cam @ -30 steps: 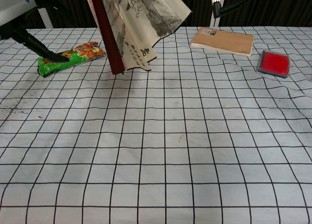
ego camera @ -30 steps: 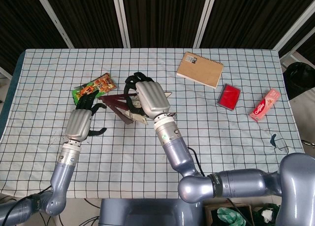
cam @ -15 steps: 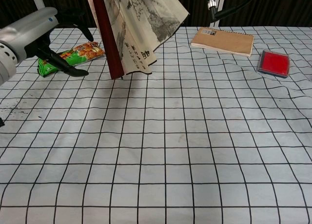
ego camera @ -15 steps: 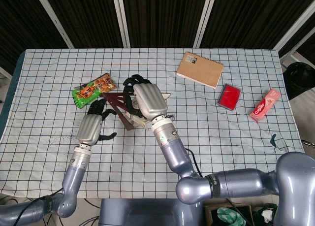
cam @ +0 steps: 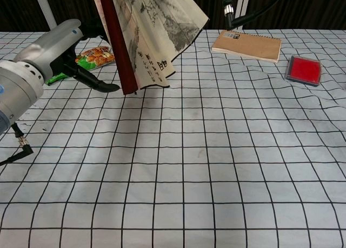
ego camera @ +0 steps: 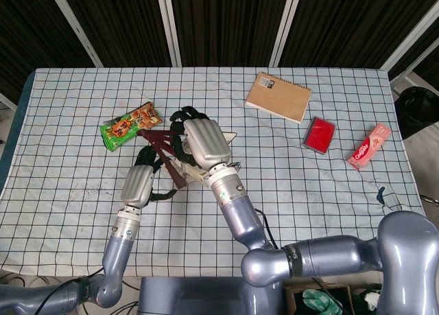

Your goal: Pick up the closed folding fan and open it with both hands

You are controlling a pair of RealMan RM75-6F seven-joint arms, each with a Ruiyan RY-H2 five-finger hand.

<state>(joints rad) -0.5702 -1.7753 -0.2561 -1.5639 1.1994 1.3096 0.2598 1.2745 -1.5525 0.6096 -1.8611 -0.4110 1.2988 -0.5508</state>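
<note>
1. The folding fan (cam: pixel 154 29) carries black brush-written characters near its lower paper edge; they are too small to read with certainty.
2. The pink box (ego camera: pixel 368 146) bears white lettering, illegible here.
3. The notebook (cam: pixel 247 44) has a small printed label, unreadable.
4. The snack packet (cam: pixel 89 58) shows print, unreadable.

The fan (ego camera: pixel 164 147) sits mid-table between the left hand (ego camera: pixel 139 184) and the right hand (ego camera: pixel 204 141). A snack packet (ego camera: pixel 129 124) lies behind to the left. A notebook (ego camera: pixel 278 96), a red pad and a box (ego camera: pixel 368 146) run off rightward.
</note>
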